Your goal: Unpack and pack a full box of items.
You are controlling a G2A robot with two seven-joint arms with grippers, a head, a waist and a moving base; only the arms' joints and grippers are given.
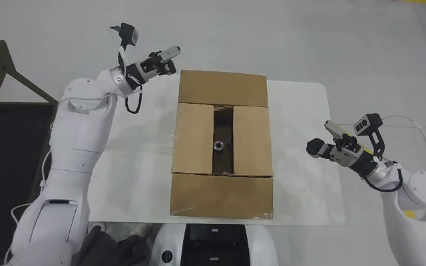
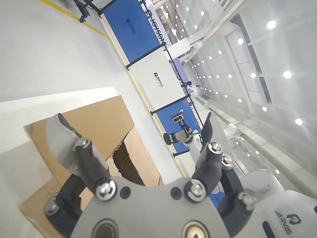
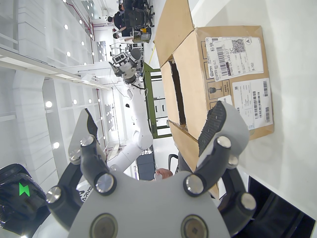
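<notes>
White table (image 1: 299, 133), cardboard box (image 1: 253, 139) resting at its centre

The place was a large robotics lab or test hall. A pale floor (image 2: 49, 50) carried a yellow line (image 2: 97, 31), blue and white partition panels (image 2: 133, 35) fenced off work cells, round ceiling lights (image 2: 271, 24) dotted a high white ceiling, and office chairs (image 3: 138, 17) stood at workstations farther back.

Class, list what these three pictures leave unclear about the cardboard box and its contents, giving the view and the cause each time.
Contents: top view, half-closed flaps of the cardboard box leave only a dark slot; one round item shows, too small to identify.
Box's near side: left wrist view, behind the left end effector.
Lower label: right wrist view, partly behind the right end effector.
</notes>
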